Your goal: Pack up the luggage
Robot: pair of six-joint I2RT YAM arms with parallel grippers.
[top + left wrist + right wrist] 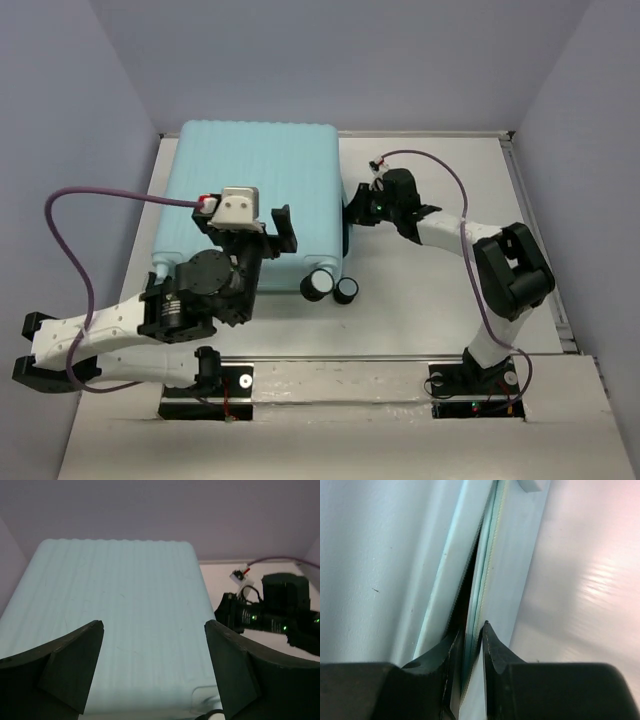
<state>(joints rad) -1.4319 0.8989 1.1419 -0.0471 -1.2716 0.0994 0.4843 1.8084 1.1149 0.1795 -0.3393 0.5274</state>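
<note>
The luggage [250, 170] is a pale aqua hard-shell suitcase lying flat on the table, lid down, with two black-and-white wheels [333, 287] at its near right corner. My left gripper [252, 232] hovers over the near part of the ribbed lid [115, 595], open and empty [154, 626]. My right gripper [352, 210] is at the suitcase's right side. In the right wrist view it [471, 631] is shut on the thin zipper edge [479, 600] of the seam, where a dark gap shows between the two shells.
The white table [430, 300] extends to the right of the suitcase. Grey walls stand close at the back and both sides. The right arm [280, 615] shows beside the lid in the left wrist view.
</note>
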